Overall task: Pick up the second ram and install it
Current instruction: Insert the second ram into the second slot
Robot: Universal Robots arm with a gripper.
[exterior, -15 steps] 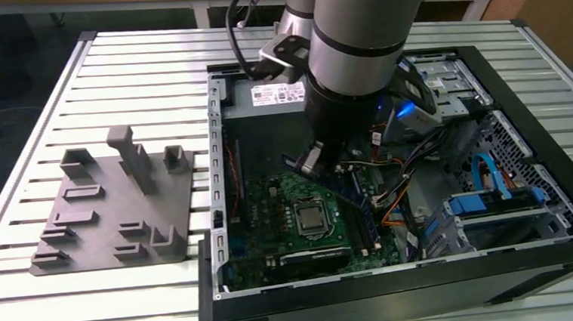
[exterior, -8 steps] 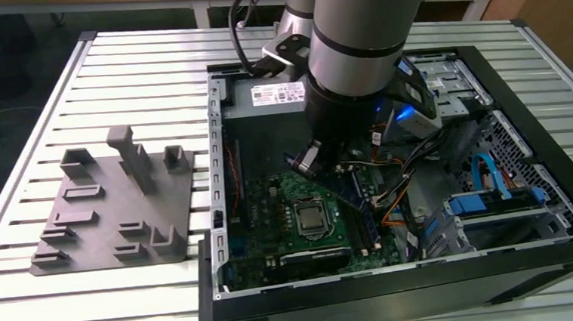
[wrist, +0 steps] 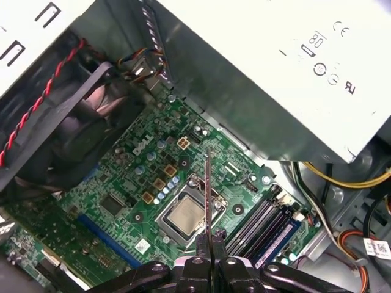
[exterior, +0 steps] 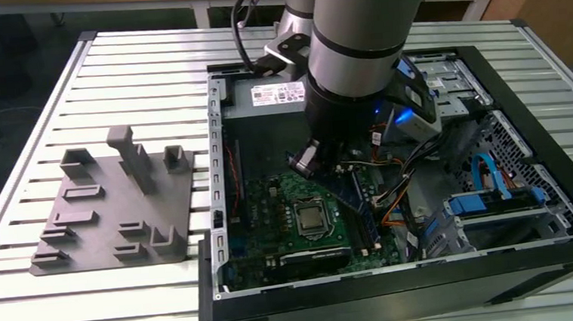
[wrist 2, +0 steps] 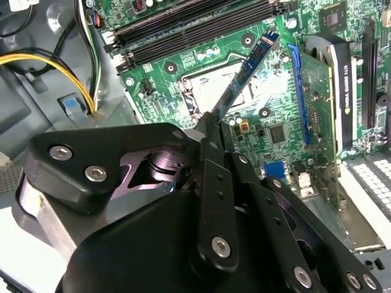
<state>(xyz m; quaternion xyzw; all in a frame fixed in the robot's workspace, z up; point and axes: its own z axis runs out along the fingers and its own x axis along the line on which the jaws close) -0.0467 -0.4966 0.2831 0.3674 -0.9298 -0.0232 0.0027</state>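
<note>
My gripper (wrist 2: 214,122) is shut on the second ram (wrist 2: 244,73), a thin dark blue stick that juts out from the fingertips over the green motherboard (wrist 2: 287,128). In the first wrist view the ram (wrist: 209,195) is seen edge-on as a narrow line rising from the gripper (wrist: 211,239), hanging above the processor socket (wrist: 183,217). The long black memory slots (wrist: 269,223) lie just beside the socket, apart from the stick. In the exterior view the arm (exterior: 355,65) reaches down into the open computer case (exterior: 376,290) above the motherboard (exterior: 269,207).
A grey holder block (exterior: 118,210) stands on the slatted table at the exterior view's left. Inside the case are the power supply (wrist: 275,73), a black fan (wrist: 67,140), yellow and black cables (wrist 2: 36,61), a graphics card (wrist 2: 339,91) and a drive cage (exterior: 491,203).
</note>
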